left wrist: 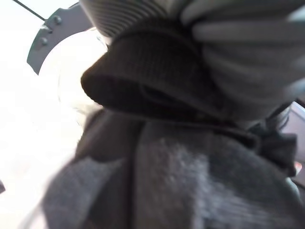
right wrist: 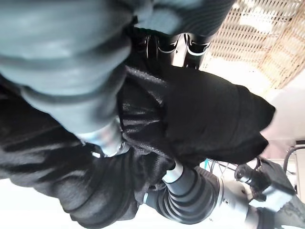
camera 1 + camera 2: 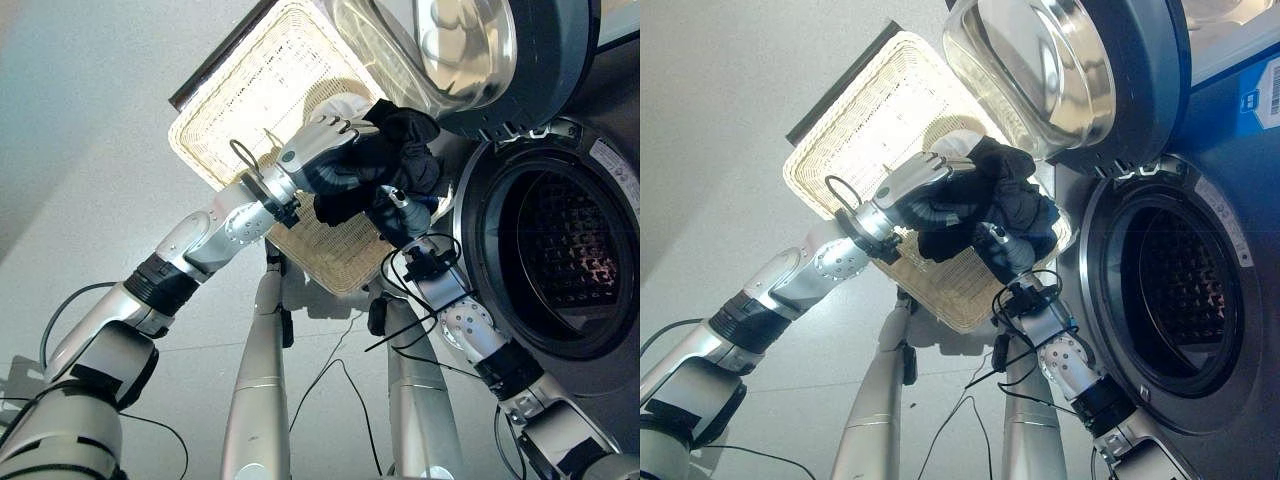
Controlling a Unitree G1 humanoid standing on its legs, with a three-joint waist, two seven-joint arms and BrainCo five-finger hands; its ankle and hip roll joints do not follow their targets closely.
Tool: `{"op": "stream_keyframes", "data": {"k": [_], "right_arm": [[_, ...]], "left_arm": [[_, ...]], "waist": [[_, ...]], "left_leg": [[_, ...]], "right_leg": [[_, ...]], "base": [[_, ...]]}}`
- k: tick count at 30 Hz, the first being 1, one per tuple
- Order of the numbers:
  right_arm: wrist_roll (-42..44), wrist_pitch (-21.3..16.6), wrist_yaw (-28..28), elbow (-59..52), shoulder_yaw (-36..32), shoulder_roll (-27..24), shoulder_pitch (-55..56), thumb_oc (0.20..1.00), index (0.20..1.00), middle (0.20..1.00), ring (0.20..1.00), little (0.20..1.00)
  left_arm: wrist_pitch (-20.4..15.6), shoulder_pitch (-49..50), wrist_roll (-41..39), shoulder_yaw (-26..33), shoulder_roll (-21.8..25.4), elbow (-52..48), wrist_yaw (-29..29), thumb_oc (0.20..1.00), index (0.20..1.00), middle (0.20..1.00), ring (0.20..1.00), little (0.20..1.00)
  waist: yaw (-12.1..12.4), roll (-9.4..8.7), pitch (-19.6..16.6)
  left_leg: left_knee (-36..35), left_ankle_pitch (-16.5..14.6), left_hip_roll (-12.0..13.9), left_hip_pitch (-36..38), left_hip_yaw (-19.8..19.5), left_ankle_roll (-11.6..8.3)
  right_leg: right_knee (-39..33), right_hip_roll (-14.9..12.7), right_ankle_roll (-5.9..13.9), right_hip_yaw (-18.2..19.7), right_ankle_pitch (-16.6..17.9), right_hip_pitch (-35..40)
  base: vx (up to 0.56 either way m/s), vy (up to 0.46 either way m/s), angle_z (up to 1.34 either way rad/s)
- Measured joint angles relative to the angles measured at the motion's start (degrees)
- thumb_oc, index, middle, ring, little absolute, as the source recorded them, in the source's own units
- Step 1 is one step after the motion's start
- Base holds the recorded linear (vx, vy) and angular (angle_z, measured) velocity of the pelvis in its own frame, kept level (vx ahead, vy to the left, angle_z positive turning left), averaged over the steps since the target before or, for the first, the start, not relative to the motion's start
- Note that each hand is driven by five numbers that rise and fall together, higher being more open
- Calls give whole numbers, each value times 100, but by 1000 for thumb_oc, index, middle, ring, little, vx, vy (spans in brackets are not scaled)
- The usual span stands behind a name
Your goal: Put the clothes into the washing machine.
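Both hands meet at frame centre on a bundle of black clothes (image 3: 400, 160); the left hand (image 3: 325, 145) has its fingers curled over the bundle's upper left side; the right hand (image 3: 395, 215) sits beneath, fingers buried in cloth, so I cannot tell their state; behind lies a wicker basket (image 3: 260, 90); right of it the washing machine (image 3: 555, 260) gapes, door (image 3: 480, 60) swung to the upper right.
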Motion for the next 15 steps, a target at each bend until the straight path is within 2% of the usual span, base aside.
{"op": "stream_keyframes", "data": {"k": [10, 11, 12, 13, 14, 15], "right_arm": [[7, -32, 0, 0, 1, 23, 25, 200, 200, 200, 200, 200], [8, -35, 0, 0, 1, 25, 26, 200, 200, 200, 200, 200], [8, -35, 0, 0, 1, 25, 26, 200, 200, 200, 200, 200], [9, -61, 0, 0, 2, 43, 28, 200, 200, 200, 200, 200], [9, -67, 0, 0, 2, 47, 28, 200, 200, 200, 200, 200], [9, -90, 0, 0, -1, 54, 43, 200, 200, 200, 200, 200]], "left_arm": [[0, 25, 33, 0, -3, -5, 9, 200, 200, 200, 200, 200], [0, 26, 33, 0, -3, -6, 11, 354, 354, 354, 354, 354], [0, 26, 33, 0, -3, -6, 11, 354, 354, 354, 354, 354], [0, 27, 34, 1, -6, -8, 26, 448, 448, 448, 448, 448], [1, 26, 34, 1, -6, -10, 30, 1000, 1000, 1000, 1000, 1000], [6, 41, 9, 19, -10, -11, 43, 1000, 1000, 1000, 1000, 1000]], "waist": [[7, 0, 0], [7, 0, 0], [7, 0, 0], [7, 0, 0], [7, 0, 0], [11, 0, 0]], "left_leg": [[-26, -2, 2, -1, 8, -2], [-28, -2, 2, -1, 7, -2], [-28, -2, 2, -1, 7, -2], [-36, -2, 2, -1, 9, -2], [-37, -2, 2, -1, 10, -2], [-38, -2, 2, 0, 10, -2]], "right_leg": [[-28, 5, -1, 3, 1, -3], [-31, 5, -2, 3, 2, -3], [-31, 5, -2, 3, 2, -3], [-39, 6, -3, 3, 3, -3], [-39, 5, -3, 3, 3, -3], [-38, 4, -4, 3, 4, -2]], "base": [[0, 0, 0], [0, 0, 0], [0, 0, 0], [0, 0, 0], [0, 0, 0], [0, 0, 0]]}}
